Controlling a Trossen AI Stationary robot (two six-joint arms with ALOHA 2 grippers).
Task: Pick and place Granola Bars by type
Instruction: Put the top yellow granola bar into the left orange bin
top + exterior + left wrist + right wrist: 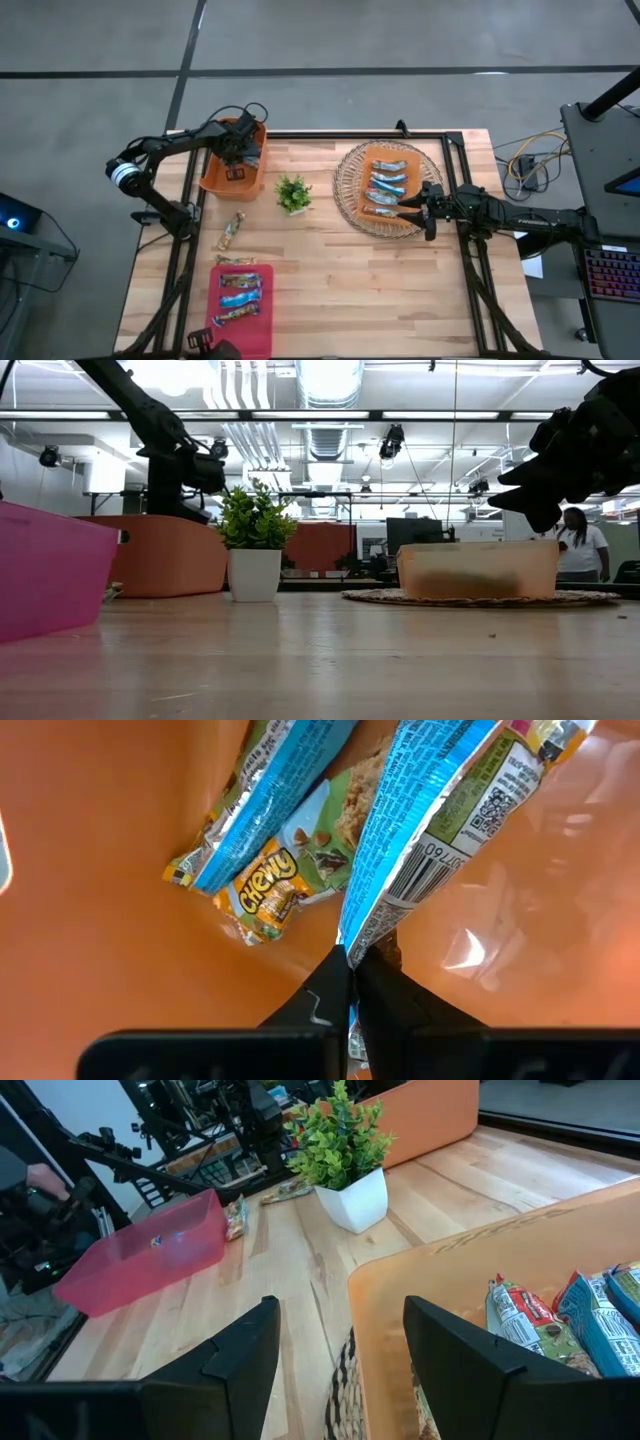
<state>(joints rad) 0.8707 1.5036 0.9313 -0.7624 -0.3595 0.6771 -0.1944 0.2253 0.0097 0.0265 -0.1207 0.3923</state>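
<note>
The left tool (348, 982) is down inside the orange bin (215, 178), pinched shut on a blue granola bar (425, 830) whose far end is cut off. The right tool (340, 1355) hangs spread apart at the tan tray (372, 213).

"Chewy" is printed on a granola bar wrapper (268, 890).

orange bin (165, 555): contents hidden, low view | pink bin (240, 340): near end cut off

Wooden table (330, 280): bins, plant, bars
</note>
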